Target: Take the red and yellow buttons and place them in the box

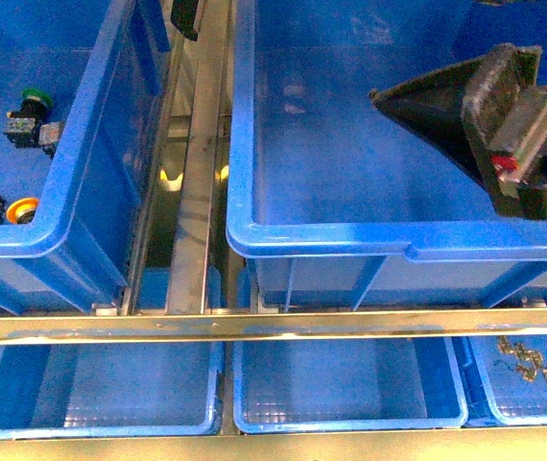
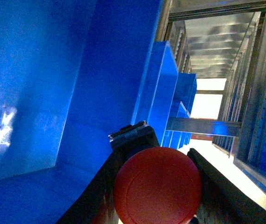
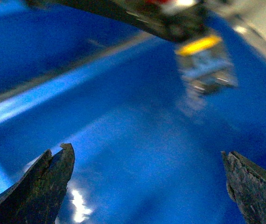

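Now the red button point(image 2: 157, 186) is clamped by the left gripper point(image 2: 160, 148) over the box point(image 2: 100, 70); release is needed next, and the right gripper point(image 3: 147, 156) is held wide, empty.

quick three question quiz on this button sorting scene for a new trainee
1. True or false: the left gripper is empty.
2. In the front view, which cap colours lie in the left crate? A) green and yellow B) red and green C) only red
3. Fill in: the right gripper is ____.

Key
1. False: it is shut on a red button.
2. A: the green button and the yellow button.
3. Open.
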Motion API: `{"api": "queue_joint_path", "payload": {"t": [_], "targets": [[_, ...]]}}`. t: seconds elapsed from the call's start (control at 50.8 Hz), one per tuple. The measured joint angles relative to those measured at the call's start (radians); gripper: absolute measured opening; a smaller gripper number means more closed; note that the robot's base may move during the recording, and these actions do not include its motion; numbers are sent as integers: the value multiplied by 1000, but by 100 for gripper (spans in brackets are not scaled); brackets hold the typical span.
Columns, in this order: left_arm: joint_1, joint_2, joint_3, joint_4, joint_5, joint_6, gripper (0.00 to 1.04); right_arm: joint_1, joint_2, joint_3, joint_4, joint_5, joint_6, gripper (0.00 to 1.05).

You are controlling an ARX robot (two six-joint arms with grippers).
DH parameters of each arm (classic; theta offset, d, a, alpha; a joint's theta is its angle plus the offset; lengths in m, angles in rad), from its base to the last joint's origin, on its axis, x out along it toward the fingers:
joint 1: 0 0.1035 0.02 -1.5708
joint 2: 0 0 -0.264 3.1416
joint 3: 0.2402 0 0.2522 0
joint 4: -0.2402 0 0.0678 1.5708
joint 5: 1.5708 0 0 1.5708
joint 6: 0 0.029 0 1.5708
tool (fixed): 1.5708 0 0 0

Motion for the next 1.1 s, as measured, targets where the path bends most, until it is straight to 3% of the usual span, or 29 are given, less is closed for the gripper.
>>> {"api": "queue_joint_path", "payload": {"t": [0.039, 0.138, 0.354, 0.689, 0.944, 1.102], "targets": [[0, 2, 0, -2, 0, 2, 34, 6, -3, -18, 36, 158, 5, 99], [-2, 6, 0, -7, 4, 3, 34, -5, -3, -24, 42, 285, 2, 99], [-6, 9, 0, -14, 6, 14, 34, -43, 46, 40, 45, 270, -14, 99], [-6, 9, 0, -19, 6, 23, 34, 56, 227, 238, 85, 231, 16, 99], [-3, 9, 0, -22, -1, 26, 34, 66, 303, 315, 98, 219, 26, 99], [-3, 9, 0, -25, -1, 26, 34, 64, 305, 319, 75, 196, 37, 70]]}}
